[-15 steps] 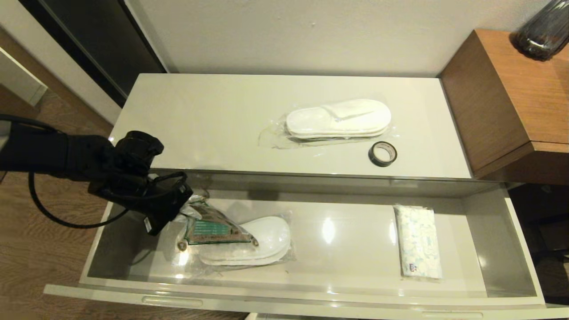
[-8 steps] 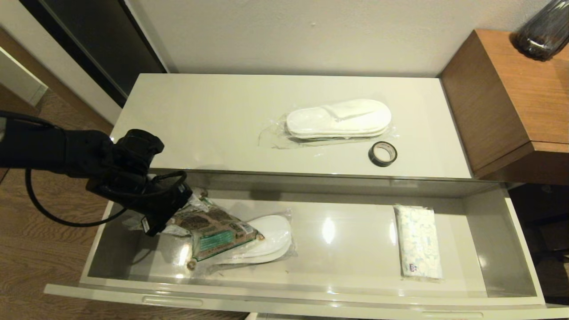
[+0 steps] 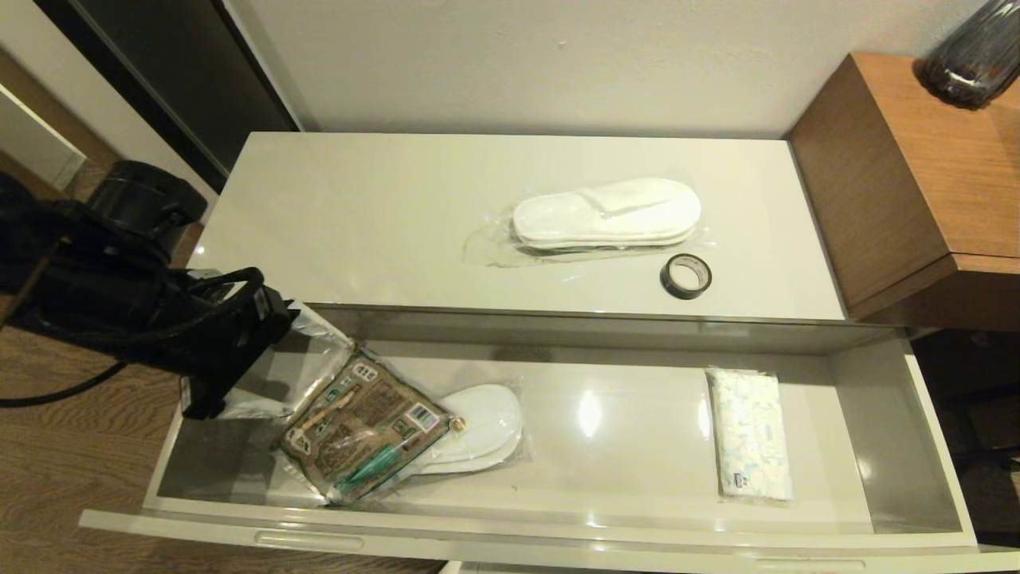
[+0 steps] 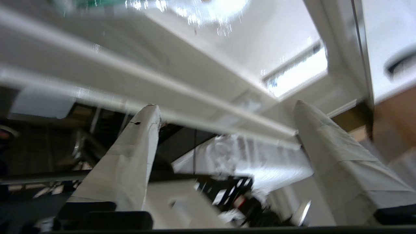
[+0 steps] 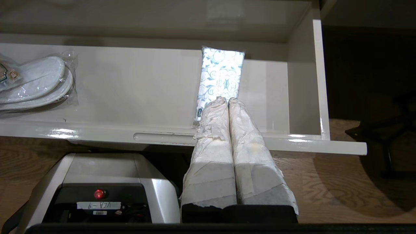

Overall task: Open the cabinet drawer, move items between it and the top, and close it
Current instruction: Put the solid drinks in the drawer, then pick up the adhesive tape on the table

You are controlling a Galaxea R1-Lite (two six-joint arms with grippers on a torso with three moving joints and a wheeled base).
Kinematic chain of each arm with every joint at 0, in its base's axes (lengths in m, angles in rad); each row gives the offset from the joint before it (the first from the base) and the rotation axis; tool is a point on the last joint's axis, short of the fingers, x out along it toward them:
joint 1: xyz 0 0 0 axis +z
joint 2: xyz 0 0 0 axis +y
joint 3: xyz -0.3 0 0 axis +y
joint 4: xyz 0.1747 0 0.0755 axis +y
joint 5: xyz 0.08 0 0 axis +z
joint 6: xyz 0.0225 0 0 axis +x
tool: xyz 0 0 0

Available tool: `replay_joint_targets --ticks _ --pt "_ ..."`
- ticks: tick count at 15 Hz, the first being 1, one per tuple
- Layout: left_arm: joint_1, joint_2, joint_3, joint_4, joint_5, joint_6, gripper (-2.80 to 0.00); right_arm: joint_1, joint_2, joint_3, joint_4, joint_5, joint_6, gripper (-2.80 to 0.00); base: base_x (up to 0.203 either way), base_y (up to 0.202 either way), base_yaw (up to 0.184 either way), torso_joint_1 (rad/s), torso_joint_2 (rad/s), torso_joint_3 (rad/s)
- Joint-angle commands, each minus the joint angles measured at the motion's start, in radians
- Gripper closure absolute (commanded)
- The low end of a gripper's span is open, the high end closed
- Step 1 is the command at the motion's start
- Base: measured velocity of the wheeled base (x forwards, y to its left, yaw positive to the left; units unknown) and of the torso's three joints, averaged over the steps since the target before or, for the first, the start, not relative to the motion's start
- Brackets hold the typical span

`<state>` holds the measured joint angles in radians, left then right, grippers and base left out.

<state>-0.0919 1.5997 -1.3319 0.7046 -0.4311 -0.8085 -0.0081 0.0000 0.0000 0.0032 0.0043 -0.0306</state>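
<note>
Partly covering the slippers [image 3: 478, 426], the packet [image 3: 362, 434] lies below the gaping, empty left gripper [image 4: 227, 107].

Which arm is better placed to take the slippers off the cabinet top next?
Left, probably. The left gripper is open at the drawer's left end, beside the top with the slippers. The right gripper is shut, parked low before the drawer front.
</note>
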Motion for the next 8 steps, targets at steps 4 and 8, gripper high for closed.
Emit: replay_joint_targets --ticks 4,8 --pt "-0.018 -0.350 0.284 0.070 -0.005 0.075 0.00 0.000 0.000 0.000 0.000 0.005 -0.002 0.00 0.000 0.000 0.000 0.000 0.00 0.000" --pt "-0.081 -0.387 0.413 0.084 0.002 0.083 0.00 0.000 0.001 0.000 0.000 0.004 -0.003 0.00 0.000 0.000 0.000 0.000 0.00 0.000"
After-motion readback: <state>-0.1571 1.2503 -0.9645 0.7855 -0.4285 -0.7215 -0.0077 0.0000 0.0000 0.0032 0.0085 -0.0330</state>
